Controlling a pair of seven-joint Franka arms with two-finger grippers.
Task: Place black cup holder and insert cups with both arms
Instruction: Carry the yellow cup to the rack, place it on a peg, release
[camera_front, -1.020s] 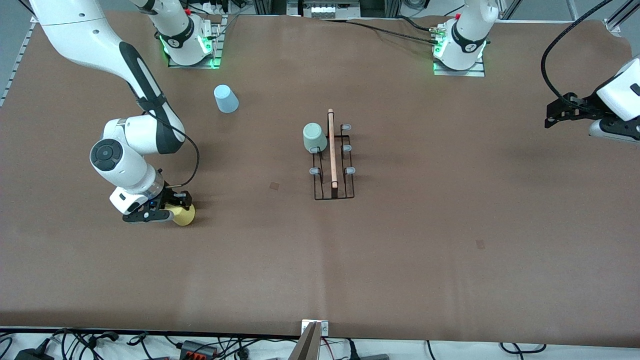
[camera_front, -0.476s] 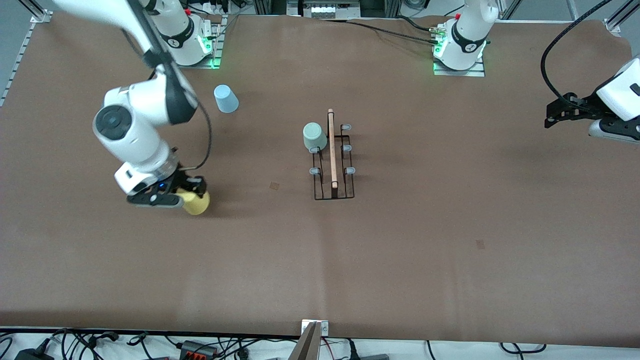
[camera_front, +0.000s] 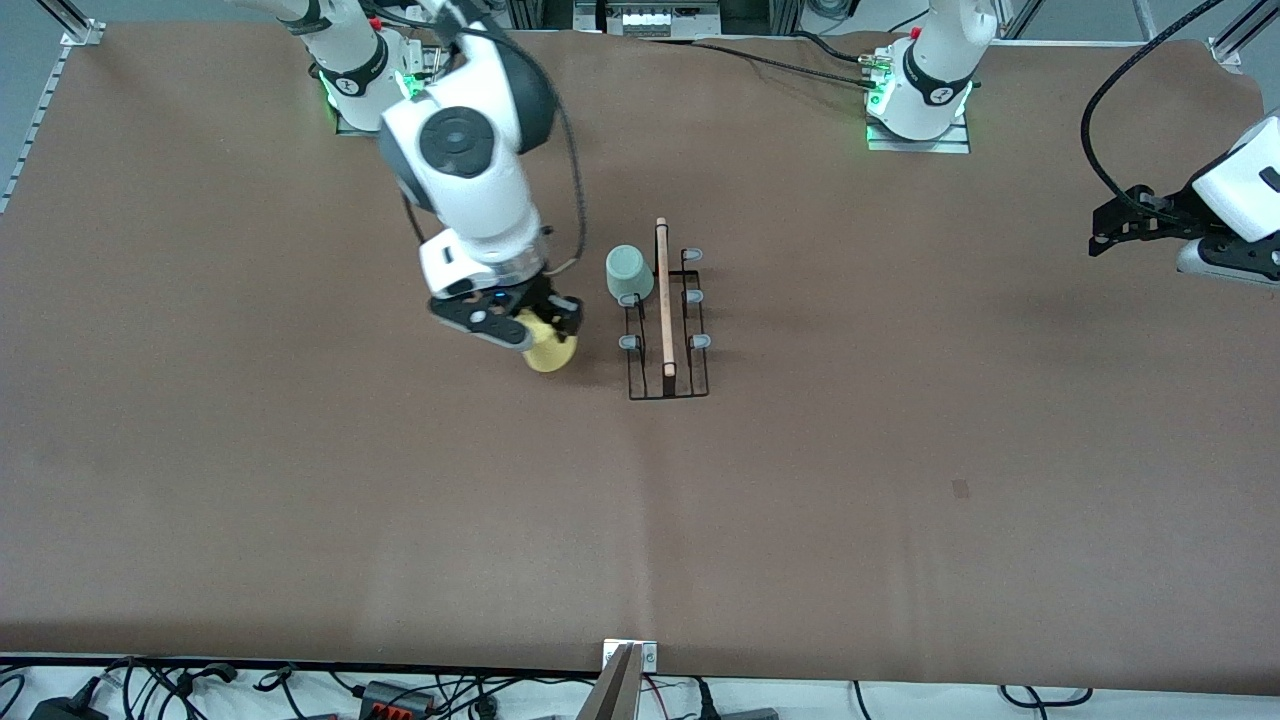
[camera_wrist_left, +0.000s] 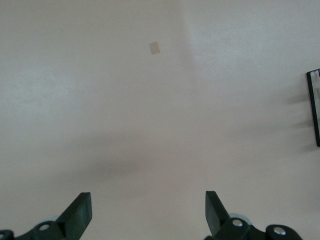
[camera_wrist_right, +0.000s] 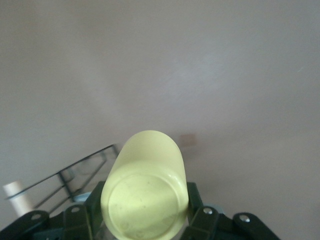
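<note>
The black cup holder (camera_front: 667, 393) stands at the table's middle with its wooden rod handle (camera_front: 662, 295) on top. A pale green cup (camera_front: 628, 273) sits upside down on one of its pegs. My right gripper (camera_front: 530, 325) is shut on the yellow cup (camera_front: 550, 351) and holds it above the table, right beside the holder on the right arm's side. In the right wrist view the yellow cup (camera_wrist_right: 147, 190) sits between the fingers, with the holder's wire (camera_wrist_right: 75, 172) close by. My left gripper (camera_front: 1105, 232) waits open and empty at the left arm's end of the table. The light blue cup is hidden.
A small dark patch (camera_front: 960, 488) marks the brown table cover nearer the front camera. The left wrist view shows bare cover, a patch (camera_wrist_left: 155, 47) and the holder's edge (camera_wrist_left: 316, 107). Cables lie along the front edge.
My right arm has lifted the yellow cup and carried it from the right arm's end of the table to beside the holder. It now hides the light blue cup. The left arm has not moved.
</note>
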